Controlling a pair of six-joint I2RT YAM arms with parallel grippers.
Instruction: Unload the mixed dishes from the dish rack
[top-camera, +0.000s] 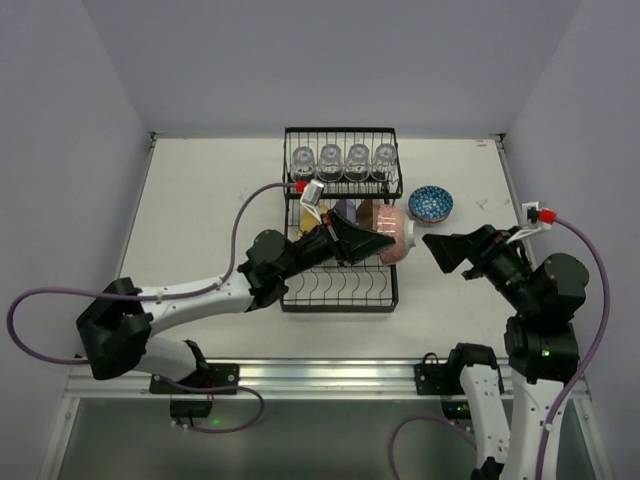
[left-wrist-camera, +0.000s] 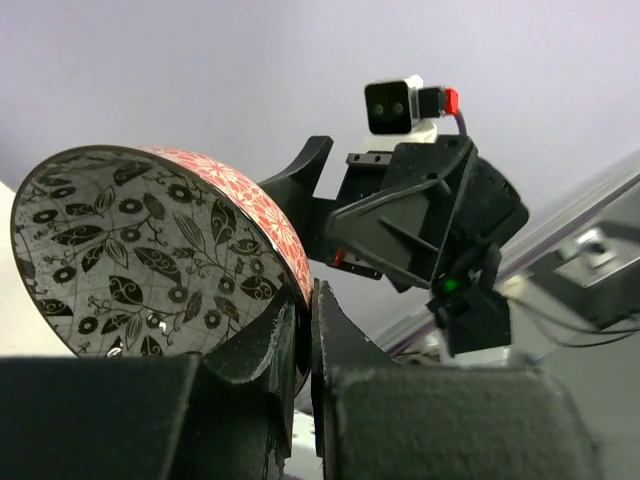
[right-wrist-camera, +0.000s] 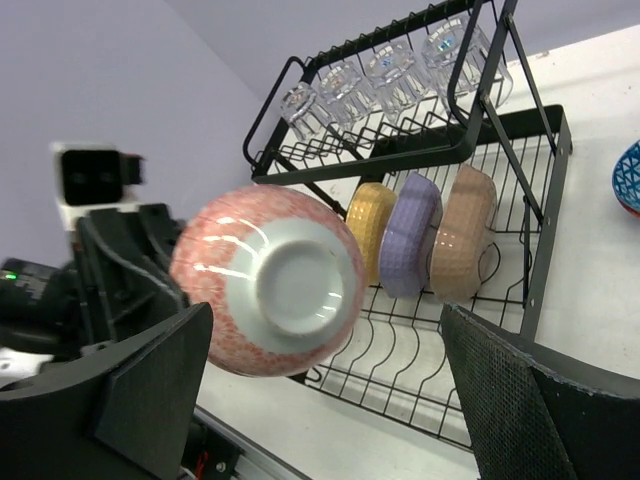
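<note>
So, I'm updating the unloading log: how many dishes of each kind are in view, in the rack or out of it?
Small clear glasses, on the upper shelf of the black wire dish rack: 4
Rounded-square plates, yellow, purple, brown, in the lower slots: 3
Patterned bowls, red bowl in the left gripper, blue bowl on the table: 2
Total: 9

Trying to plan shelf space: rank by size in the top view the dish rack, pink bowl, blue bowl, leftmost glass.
1. dish rack
2. pink bowl and blue bowl: alike; the pink one is tilted and lifted
3. leftmost glass
</note>
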